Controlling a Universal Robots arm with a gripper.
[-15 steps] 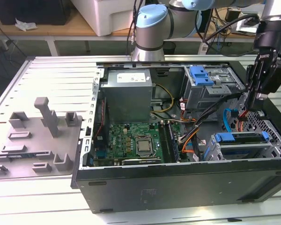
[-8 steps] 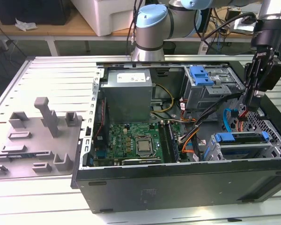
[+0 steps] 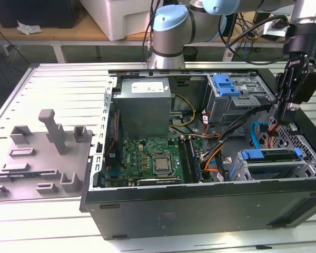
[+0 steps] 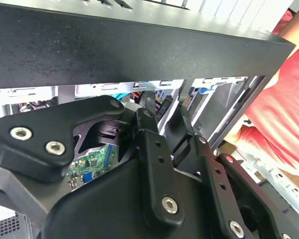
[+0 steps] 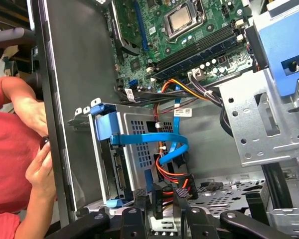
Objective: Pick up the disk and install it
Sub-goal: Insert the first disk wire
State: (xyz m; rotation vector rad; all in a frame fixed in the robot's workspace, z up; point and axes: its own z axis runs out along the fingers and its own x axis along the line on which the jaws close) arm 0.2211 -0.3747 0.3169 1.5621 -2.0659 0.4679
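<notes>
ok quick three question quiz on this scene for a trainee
1. True or false: the case is closed.
2. The gripper hangs at: A the exterior view's left, B its middle, C the exterior view's right.
3. What colour is the carrier round the disk?
Key: 1 false; 2 C; 3 blue.

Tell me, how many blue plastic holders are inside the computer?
2. One blue bracket sits atop the far drive cage; one blue carrier frames the disk in the nearer cage. Others may be hidden.
</notes>
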